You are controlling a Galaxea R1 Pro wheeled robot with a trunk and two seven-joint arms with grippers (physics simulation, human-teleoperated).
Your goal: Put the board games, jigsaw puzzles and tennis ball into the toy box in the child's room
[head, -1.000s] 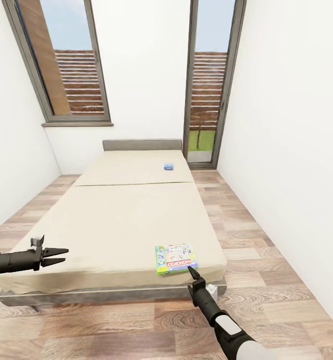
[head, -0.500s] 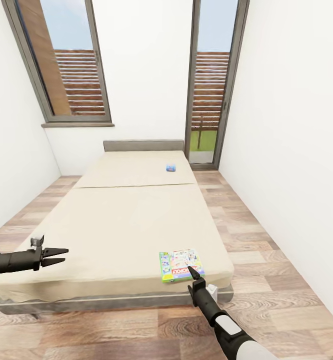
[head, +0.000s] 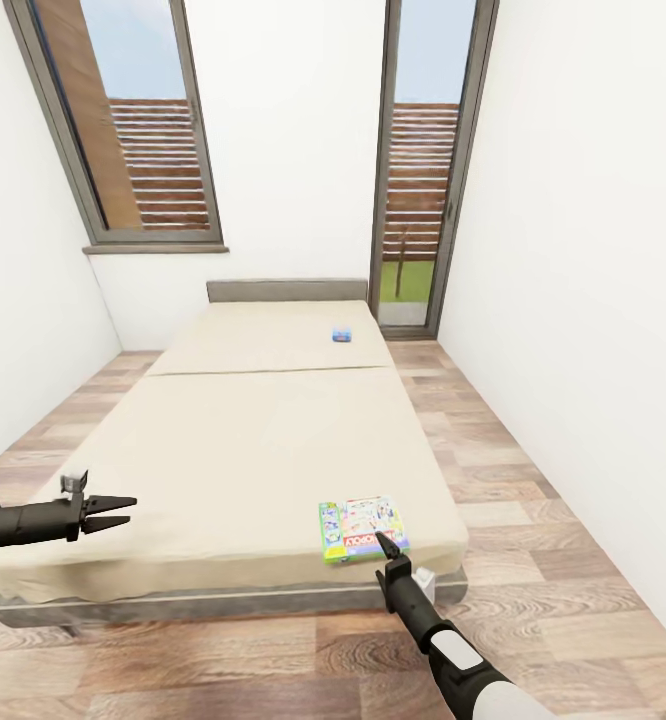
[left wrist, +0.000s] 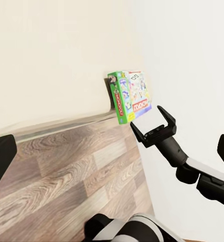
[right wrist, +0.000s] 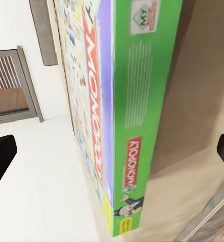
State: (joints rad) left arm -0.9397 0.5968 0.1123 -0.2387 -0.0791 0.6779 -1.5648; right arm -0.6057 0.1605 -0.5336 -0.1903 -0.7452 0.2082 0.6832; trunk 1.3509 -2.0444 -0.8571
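Board game (right wrist: 112, 116) lies between spread right fingers (right wrist: 1, 161) — untouched.

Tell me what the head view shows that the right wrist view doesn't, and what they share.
Head view alone: the whole bed, a small blue board game near the headboard, both windows, the wood floor, the left gripper open off the bed's near corner, and the right gripper at the Monopoly box. Right wrist view alone: that box's green side panel with its printed logo, close up between open jaws. Shared: the Monopoly box, beige mattress and headboard.
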